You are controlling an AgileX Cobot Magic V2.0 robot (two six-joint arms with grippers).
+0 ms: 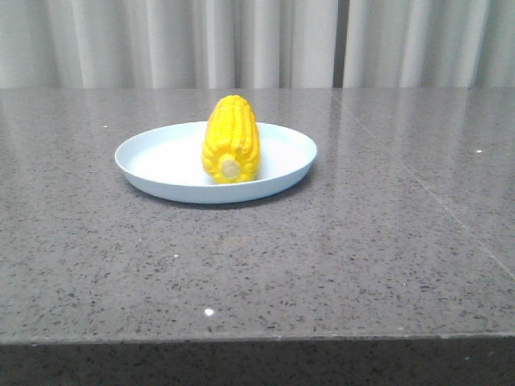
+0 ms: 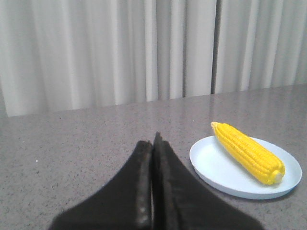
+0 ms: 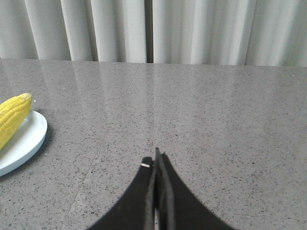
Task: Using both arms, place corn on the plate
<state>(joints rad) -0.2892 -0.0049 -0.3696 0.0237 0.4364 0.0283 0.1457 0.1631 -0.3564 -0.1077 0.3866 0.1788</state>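
Observation:
The yellow corn (image 1: 231,139) lies on the pale blue plate (image 1: 153,161) at the middle of the table, its pale stub end toward the camera. In the left wrist view the corn (image 2: 248,152) lies across the plate (image 2: 216,165), apart from my left gripper (image 2: 153,142), which is shut and empty. In the right wrist view the corn (image 3: 12,118) and the plate (image 3: 26,139) show at the edge, well away from my right gripper (image 3: 156,158), which is shut and empty. Neither gripper shows in the front view.
The grey speckled stone table (image 1: 322,241) runs to a front edge (image 1: 257,339) near the camera. A seam (image 1: 418,177) crosses its right part. Pale curtains (image 1: 241,40) hang behind the table.

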